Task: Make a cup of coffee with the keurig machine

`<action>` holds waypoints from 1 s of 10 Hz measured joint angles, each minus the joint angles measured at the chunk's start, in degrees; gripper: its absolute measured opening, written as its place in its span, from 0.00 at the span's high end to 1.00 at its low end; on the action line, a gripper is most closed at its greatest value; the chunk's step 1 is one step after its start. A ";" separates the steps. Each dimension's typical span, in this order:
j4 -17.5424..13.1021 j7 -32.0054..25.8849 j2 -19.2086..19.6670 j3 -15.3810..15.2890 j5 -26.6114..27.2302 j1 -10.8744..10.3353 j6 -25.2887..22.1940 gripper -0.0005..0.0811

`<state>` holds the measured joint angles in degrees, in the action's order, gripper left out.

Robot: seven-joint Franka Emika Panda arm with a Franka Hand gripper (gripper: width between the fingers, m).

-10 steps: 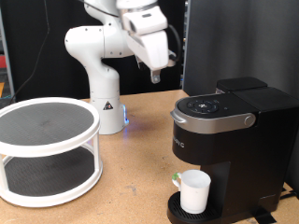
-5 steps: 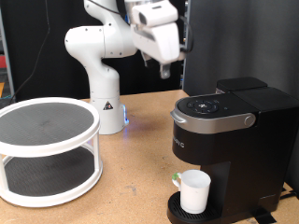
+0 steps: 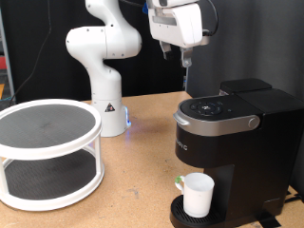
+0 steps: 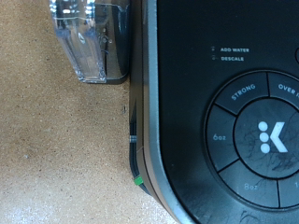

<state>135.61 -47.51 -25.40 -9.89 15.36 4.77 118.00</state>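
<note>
Gripper is hanging high above the keurig machine, over its round button panel, seemingly lining up a press. Its fingers are showing spread apart with nothing between them. Cup is sitting on the drip base under the spout, apparently ready to catch coffee.

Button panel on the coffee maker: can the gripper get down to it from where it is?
Probably yes. The gripper hangs above the coffee maker, and nothing shows between it and the button panel. The cup stands lower down on the drip base, out of the way.
</note>
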 joint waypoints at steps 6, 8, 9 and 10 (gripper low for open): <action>-8.10 7.07 5.46 -4.29 -4.31 0.00 0.19 0.00; -13.46 7.66 9.32 -5.21 -5.79 -0.01 -2.77 0.00; -16.06 7.65 11.30 -5.37 -6.00 -0.01 -4.19 0.00; -18.33 7.65 13.11 -5.41 -6.08 -0.01 -5.39 0.00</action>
<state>117.28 -39.86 -12.29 -15.30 9.28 4.76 112.61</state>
